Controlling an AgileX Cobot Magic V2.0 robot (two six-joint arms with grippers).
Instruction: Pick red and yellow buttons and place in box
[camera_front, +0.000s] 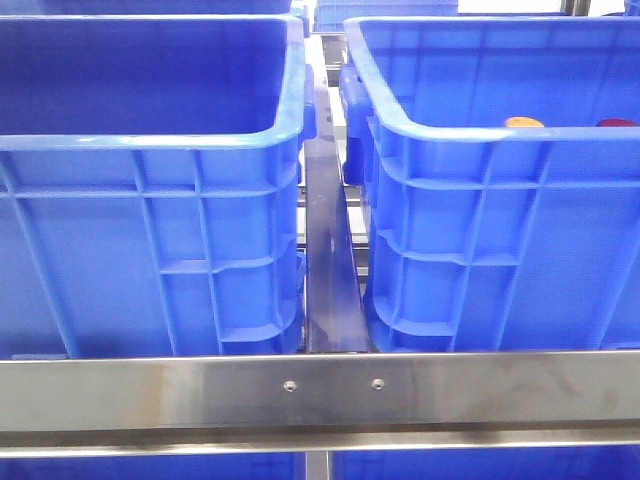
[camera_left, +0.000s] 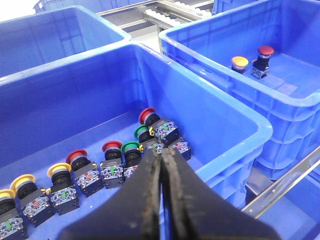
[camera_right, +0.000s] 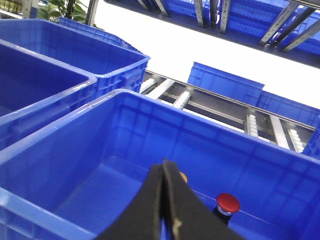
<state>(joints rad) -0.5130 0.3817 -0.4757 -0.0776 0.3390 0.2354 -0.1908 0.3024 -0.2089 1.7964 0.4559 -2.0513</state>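
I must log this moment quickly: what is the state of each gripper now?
Left gripper: closed, holding nothing, above the crate of buttons.
Right gripper: closed, holding nothing, above the box.

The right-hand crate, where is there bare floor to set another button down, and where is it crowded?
In the right crate, floor is bare on the robot's side of the yellow button and red button. The left crate is crowded along its near wall by a row of buttons; its far floor is bare.
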